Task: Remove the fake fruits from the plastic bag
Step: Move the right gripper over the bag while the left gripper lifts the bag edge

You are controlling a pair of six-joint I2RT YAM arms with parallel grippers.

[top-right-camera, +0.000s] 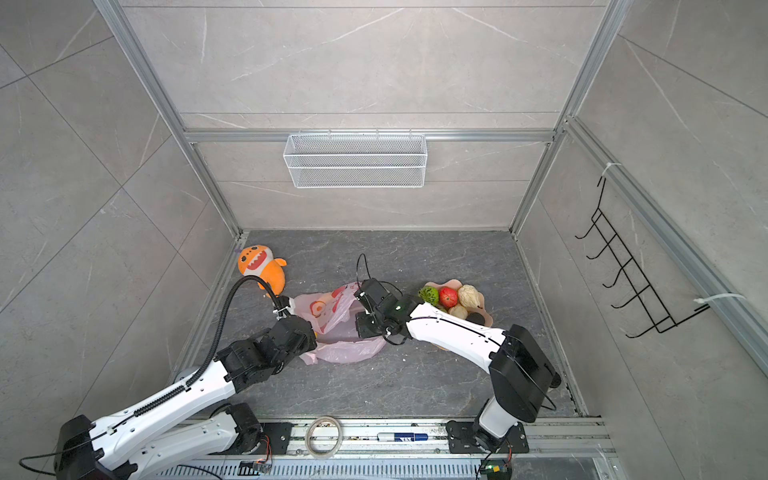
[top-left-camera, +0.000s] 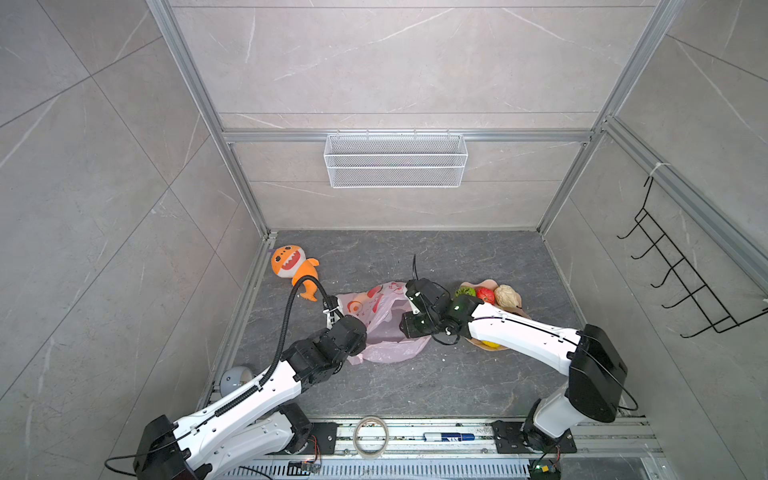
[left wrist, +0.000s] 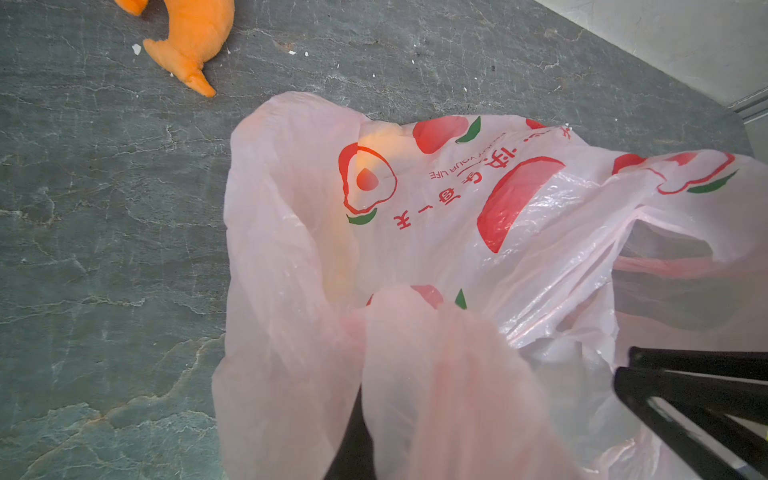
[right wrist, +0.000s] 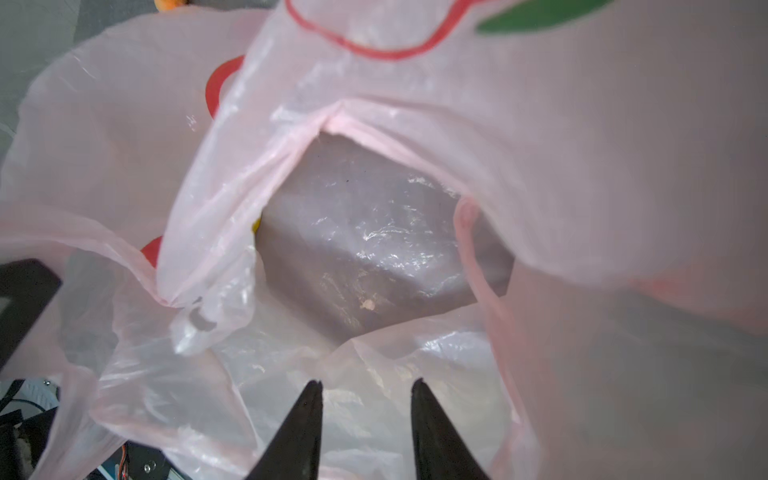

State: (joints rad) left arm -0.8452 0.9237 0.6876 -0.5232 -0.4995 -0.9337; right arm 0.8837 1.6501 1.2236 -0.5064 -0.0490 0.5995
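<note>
The plastic bag lies in the middle of the tabletop, between the two arms. Its mouth is on its right side.

The left tool is at the bag's left edge. It is closed tight. The left wrist view shows pink plastic bunched up right in front of it, so it looks like it pinches the bag. I think it holds on there so the bag cannot slide away and so the mouth is lifted open.

The right tool is at the mouth and points inside. Its two black tips are a little apart, and nothing is between them. Only thin plastic lies under them. The hole of the bag is right ahead, so it can reach in.

Most of the fake fruits are out. They sit in a peach bowl on the right, close to the right arm, which makes each trip short. A green bumpy ball, a red apple and a cream lumpy piece sit in a row at its far side.

One yellow fruit peeks out inside the bag, behind a fold of plastic. I cannot tell which fruit it is. The right tool may pinch the thin plastic along with it.

An orange plush shark lies far left. It is not part of the job.
</note>
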